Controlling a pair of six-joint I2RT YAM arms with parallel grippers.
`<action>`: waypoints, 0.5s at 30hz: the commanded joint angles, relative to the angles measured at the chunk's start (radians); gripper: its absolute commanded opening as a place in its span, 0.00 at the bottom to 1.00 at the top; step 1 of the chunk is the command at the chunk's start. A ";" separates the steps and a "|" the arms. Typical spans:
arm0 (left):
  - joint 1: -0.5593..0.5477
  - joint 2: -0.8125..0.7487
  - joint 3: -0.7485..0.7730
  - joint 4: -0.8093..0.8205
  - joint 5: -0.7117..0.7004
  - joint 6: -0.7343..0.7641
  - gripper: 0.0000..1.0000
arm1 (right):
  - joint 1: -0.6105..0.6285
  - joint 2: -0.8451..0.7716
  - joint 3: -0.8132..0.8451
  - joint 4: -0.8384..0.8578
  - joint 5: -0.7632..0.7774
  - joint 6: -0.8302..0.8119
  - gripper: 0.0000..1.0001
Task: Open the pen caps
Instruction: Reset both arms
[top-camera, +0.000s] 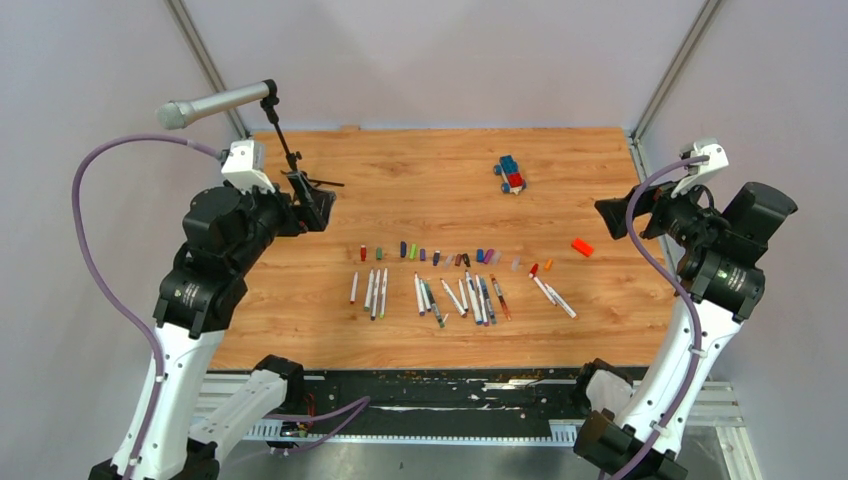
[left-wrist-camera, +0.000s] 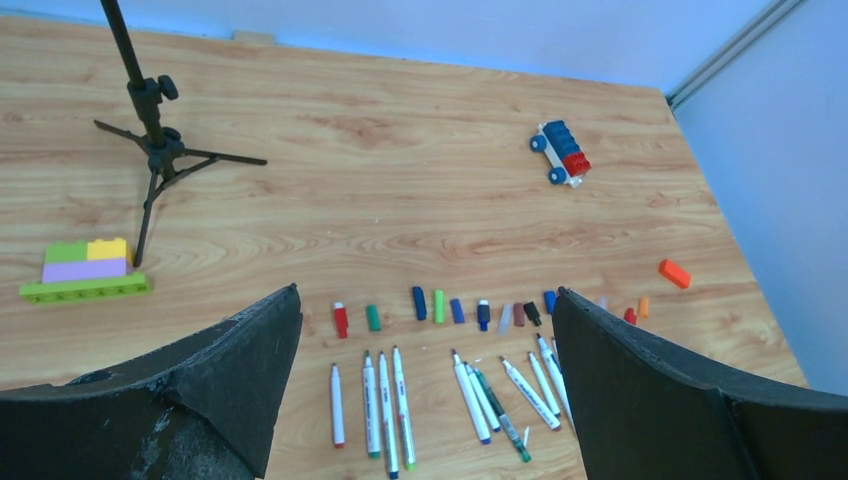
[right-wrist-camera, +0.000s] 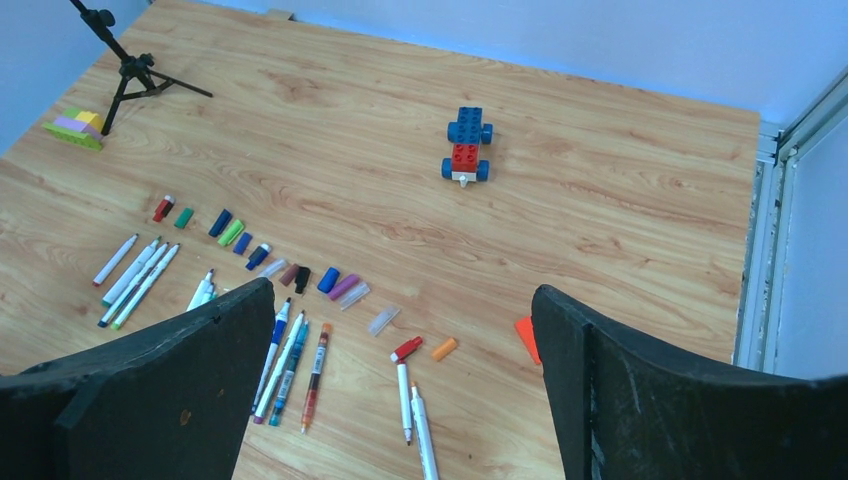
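— Where are the pens (top-camera: 478, 300)?

— In a row on the arms' side of the toy car (top-camera: 511, 174), lying lengthways toward it. The pen caps (top-camera: 437, 257) sit between pens and car, mostly off already, I think.

— Who reaches?

— The left pincer (top-camera: 318, 208) and right pincer (top-camera: 618, 217) hang wide open, holding nothing, about equally near. Nothing blocks them.

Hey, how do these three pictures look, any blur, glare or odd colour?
Top view: soft even light, no glare on the table, pens small but sharp. Left wrist view: walls look blue, left gripper dark in the lower corners. Right wrist view: same blue cast, right gripper dark, toy car crisp.
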 joint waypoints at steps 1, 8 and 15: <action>0.006 -0.035 0.005 0.013 0.026 0.002 1.00 | -0.005 -0.024 -0.007 0.050 0.010 0.020 1.00; 0.006 -0.057 -0.024 0.026 0.029 0.014 1.00 | -0.005 -0.038 -0.042 0.068 0.004 0.014 1.00; 0.006 -0.070 -0.047 0.048 0.051 0.005 1.00 | -0.005 -0.052 -0.054 0.085 0.021 0.013 1.00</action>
